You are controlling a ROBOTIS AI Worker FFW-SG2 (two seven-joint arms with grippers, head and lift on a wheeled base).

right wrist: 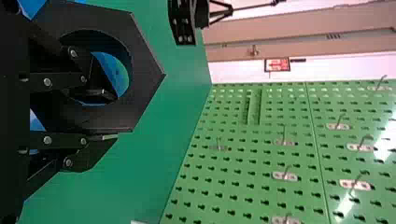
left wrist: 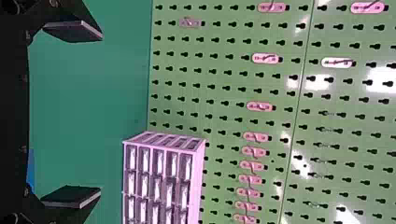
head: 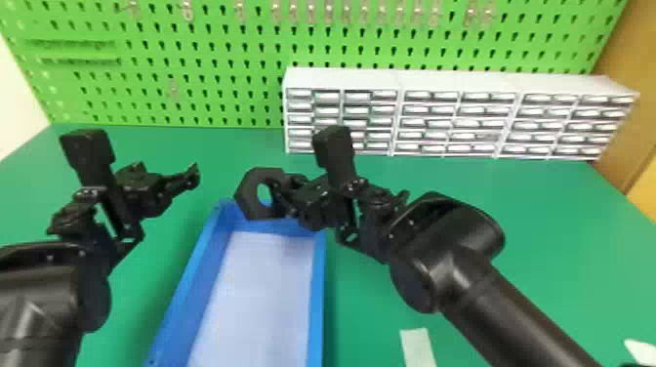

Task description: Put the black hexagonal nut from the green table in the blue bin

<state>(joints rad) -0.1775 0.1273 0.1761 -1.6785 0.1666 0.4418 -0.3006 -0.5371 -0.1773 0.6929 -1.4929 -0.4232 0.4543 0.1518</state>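
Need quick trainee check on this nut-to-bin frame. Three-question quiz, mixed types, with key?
1. In the head view, the black hexagonal nut appears at which end of the blue bin?
A) nearest the robot
B) farthest from the robot
2. True or false: the left gripper is open.
3. Fill in: one finger of the right gripper passes through the nut's ____.

Key: 1 B; 2 true; 3 hole.
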